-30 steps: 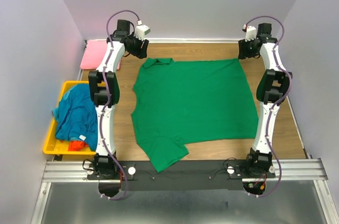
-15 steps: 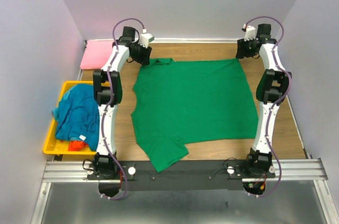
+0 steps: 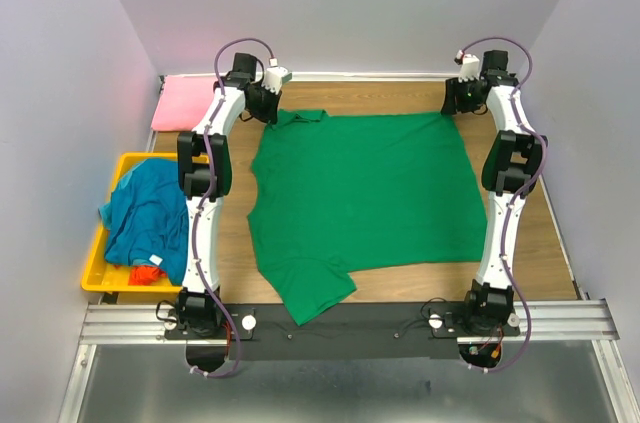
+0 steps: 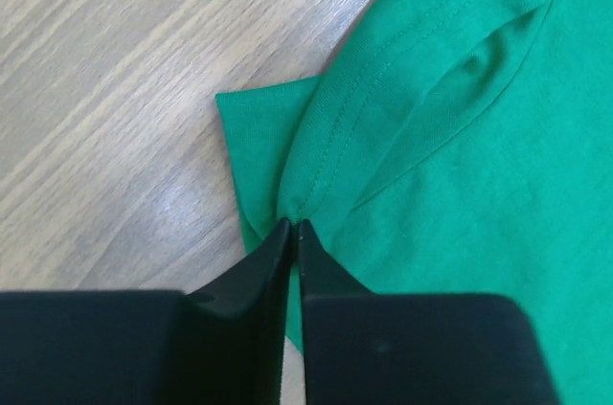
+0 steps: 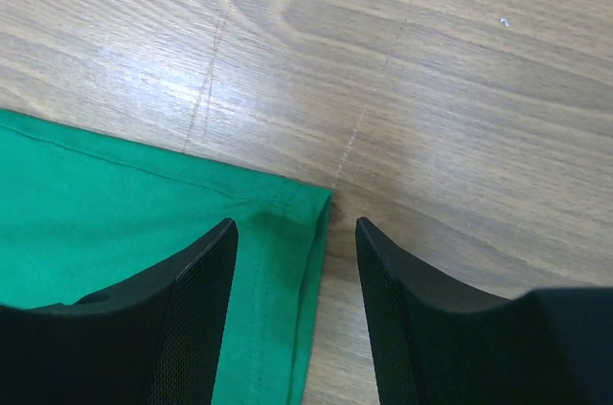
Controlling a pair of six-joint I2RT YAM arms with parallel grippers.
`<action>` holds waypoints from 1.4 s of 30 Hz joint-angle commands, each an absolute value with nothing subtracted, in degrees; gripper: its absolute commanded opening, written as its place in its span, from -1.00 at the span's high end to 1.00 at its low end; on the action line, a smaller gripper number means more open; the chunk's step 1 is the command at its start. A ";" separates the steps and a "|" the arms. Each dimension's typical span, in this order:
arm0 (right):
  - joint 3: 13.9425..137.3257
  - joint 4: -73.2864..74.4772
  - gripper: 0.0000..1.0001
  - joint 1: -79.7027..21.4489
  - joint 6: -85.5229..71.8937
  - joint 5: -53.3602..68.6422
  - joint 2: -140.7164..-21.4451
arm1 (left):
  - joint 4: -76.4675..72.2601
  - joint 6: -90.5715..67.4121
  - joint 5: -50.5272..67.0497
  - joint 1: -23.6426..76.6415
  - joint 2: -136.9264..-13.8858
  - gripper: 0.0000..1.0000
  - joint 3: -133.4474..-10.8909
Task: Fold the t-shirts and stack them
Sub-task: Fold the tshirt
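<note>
A bright green short-sleeved t-shirt [image 3: 365, 193] lies spread flat on the wooden counter [image 3: 400, 95], collar to the left and hem to the right. This layout appears meant to give both arms a far corner to lift for a first fold.

The left arm [image 3: 205, 158] reaches to the far sleeve, its jaws pressed together and pinching a gathered fold of the sleeve cloth. The right arm [image 3: 505, 158] hovers at the far hem corner, its jaws spread to either side of that corner and gripping nothing.

A band of bare wood lies beyond the shirt's far edge before the wall, with wider strips along both sides. The near sleeve reaches the counter's near edge.

On the counter's far left corner, a folded pink cloth t-shirt [image 3: 180, 103] waits. A crumpled teal-blue t-shirt [image 3: 145, 213] fills a yellow plastic bin [image 3: 92, 278], over a scrap of orange-red cloth [image 3: 150, 273].
</note>
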State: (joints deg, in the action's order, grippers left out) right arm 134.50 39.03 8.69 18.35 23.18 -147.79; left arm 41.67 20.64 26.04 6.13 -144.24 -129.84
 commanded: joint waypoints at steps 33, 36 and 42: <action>134.65 33.75 0.73 8.88 19.51 27.86 -150.48 | 41.48 21.01 26.37 6.50 -140.54 1.00 -134.73; 133.60 33.66 0.99 8.88 20.92 28.04 -148.63 | 41.31 21.62 26.63 6.42 -138.44 1.00 -134.83; 130.96 33.58 0.99 8.88 22.24 29.09 -144.85 | 41.92 22.67 26.72 6.42 -135.79 1.00 -133.95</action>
